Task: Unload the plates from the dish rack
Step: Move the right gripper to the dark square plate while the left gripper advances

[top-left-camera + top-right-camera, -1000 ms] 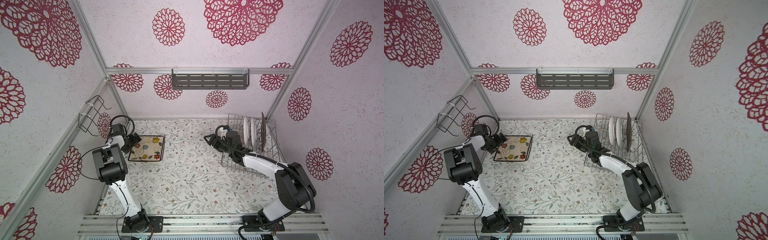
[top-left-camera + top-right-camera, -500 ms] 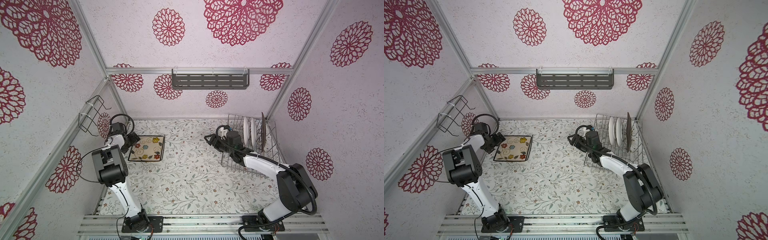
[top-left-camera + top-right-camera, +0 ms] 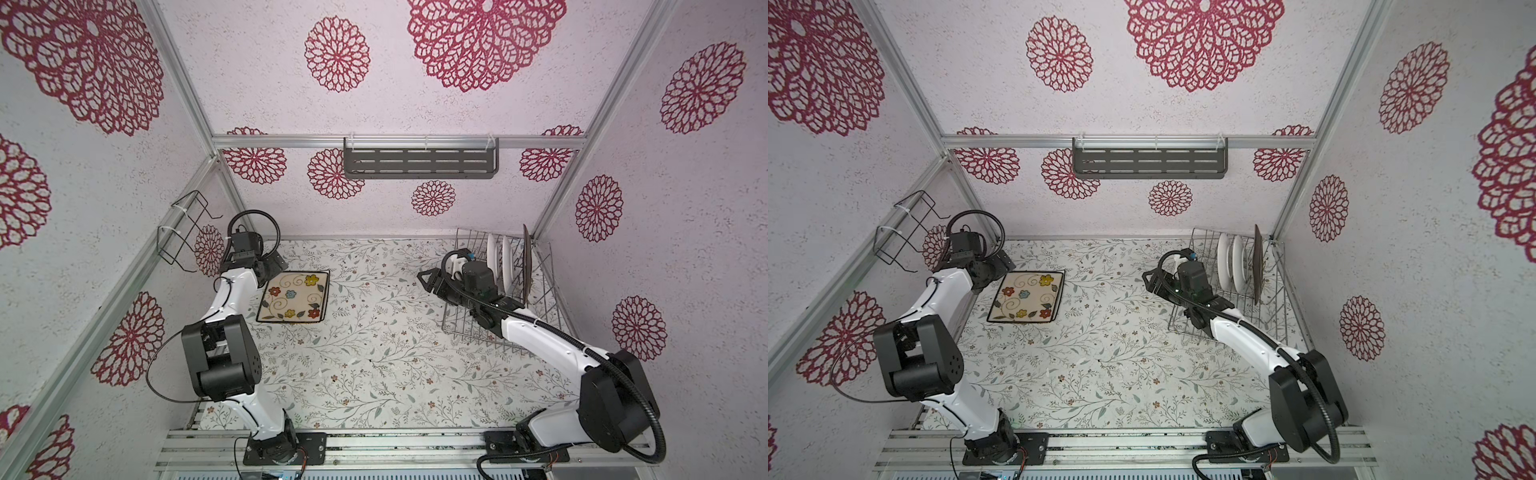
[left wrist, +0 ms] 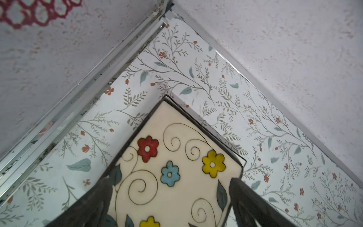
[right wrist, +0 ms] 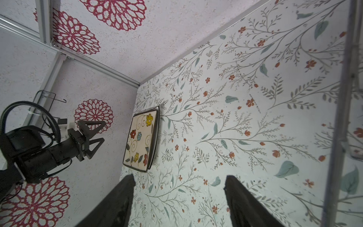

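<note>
Plates are partly out: two stacked square plates, the top one cream with coloured flowers (image 3: 293,301), lie flat on the leafy table (image 3: 374,353) at ten o'clock, and the left gripper (image 5: 102,131) hangs over their corner, wide and empty. Two round white plates (image 3: 494,266) and one dark plate (image 3: 526,266) stand in the silver wire dish rack (image 3: 548,307) at two o'clock, left to do. The right gripper (image 5: 178,182) is at the rack's nine o'clock side, apart and empty.
</note>
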Available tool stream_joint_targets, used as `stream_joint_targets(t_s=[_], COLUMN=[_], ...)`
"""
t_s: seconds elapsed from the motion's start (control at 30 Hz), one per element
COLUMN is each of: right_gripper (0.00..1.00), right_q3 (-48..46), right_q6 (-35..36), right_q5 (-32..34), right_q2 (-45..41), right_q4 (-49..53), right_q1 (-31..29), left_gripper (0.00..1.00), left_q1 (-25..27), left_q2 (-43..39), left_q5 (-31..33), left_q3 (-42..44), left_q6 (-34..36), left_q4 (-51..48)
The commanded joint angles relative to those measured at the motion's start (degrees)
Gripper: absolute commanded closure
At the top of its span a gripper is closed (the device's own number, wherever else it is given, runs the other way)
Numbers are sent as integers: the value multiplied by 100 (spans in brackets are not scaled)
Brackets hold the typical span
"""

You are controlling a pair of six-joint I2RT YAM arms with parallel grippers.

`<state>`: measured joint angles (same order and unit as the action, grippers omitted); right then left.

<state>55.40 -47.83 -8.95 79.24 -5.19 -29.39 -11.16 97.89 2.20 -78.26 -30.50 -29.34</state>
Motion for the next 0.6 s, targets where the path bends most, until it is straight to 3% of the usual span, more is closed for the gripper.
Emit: stream_joint_targets(t_s=[0.0,0.17,0.4,0.57], right_gripper=[23,17,14,13], right_q3=[319,649,1064,1299], right_q6=[535,1222,1897,2148], right_q5=[558,1437,2840,3834], right_q2=[-494,-828,-1004,-1102], right_q4=[815,2158,3531,4165], right_q1=[38,105,317,515], left_gripper=[3,3,3,3], left_q1=[368,1312,2548,2991], left_q2=[-413,-982,-1277,-1350], left_q5=[153,432,228,177], left_q3=[296,627,897,1038], left_q6=[-18,-464,-1020,-1262], left_q4=[97,116,666,882])
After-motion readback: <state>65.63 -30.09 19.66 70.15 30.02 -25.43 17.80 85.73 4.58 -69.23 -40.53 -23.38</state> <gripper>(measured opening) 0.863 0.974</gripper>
